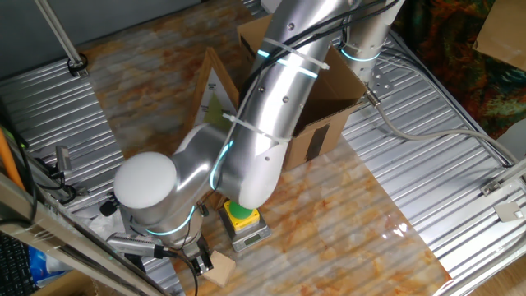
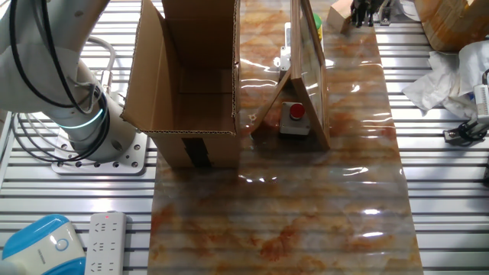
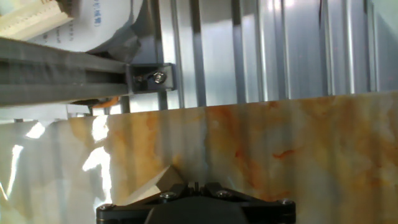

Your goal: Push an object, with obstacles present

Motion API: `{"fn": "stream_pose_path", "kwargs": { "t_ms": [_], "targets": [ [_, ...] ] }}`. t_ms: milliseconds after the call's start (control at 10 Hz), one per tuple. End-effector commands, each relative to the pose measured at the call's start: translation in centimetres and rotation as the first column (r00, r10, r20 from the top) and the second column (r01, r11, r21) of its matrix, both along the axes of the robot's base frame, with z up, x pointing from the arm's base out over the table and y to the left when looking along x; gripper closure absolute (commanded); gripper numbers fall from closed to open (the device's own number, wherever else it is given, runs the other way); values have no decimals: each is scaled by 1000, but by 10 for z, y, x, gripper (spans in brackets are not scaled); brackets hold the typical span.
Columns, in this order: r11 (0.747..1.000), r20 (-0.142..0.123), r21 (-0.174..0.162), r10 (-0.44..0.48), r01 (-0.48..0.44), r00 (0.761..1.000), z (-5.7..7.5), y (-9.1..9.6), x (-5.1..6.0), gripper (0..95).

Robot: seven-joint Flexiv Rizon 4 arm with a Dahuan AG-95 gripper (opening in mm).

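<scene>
- The wooden cube point(image 1: 220, 267) sits at the near end of the marbled table top point(image 1: 345, 222), by its corner, on the far side of the push-button point(image 1: 242, 215) from the cardboard box point(image 1: 316, 99)
- The gripper point(image 1: 200, 264) is low at that same corner, right beside the cube; from one fixed view its dark fingertips look to be touching or almost touching the cube's side, though I cannot tell for certain
- The fingers are together, as far as the hand view shows them at the bottom edge, though in the other fixed view the gripper point(image 2: 364, 12) is too small and dark to read
- The relation that matters: in the hand view the cube point(image 3: 155, 185) shows as a pale corner poking out left of the gripper body, so it lies off to one side of the fingers, not squarely ahead of them
- The cube has no real long axis, so any flat face would serve for pushing; an off-centre contact would likely spin it
- Seen from the other fixed view, the cube point(image 2: 339, 14) lies beyond the wooden-framed board point(image 2: 306, 84), with the box to the left of the board
- The push-button stands just beside the cube on the box side, so a push toward the box would probably run into it first; open table lies to the button's side
</scene>
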State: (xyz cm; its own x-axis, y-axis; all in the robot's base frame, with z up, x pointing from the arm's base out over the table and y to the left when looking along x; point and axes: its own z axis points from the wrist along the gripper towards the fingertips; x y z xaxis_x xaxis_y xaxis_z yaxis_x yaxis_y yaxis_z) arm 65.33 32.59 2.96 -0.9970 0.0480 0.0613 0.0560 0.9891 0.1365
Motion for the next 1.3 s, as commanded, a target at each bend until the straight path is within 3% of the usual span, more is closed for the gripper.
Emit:
{"fn": "stream_pose_path", "kwargs": {
  "t_ms": [100, 1300],
  "targets": [
    [1000, 1, -1, -7, 7, 1000, 0, 4, -1, 950],
    [999, 25, -20, -47, 48, 999, 0, 36, -41, 950]
  ]
}}
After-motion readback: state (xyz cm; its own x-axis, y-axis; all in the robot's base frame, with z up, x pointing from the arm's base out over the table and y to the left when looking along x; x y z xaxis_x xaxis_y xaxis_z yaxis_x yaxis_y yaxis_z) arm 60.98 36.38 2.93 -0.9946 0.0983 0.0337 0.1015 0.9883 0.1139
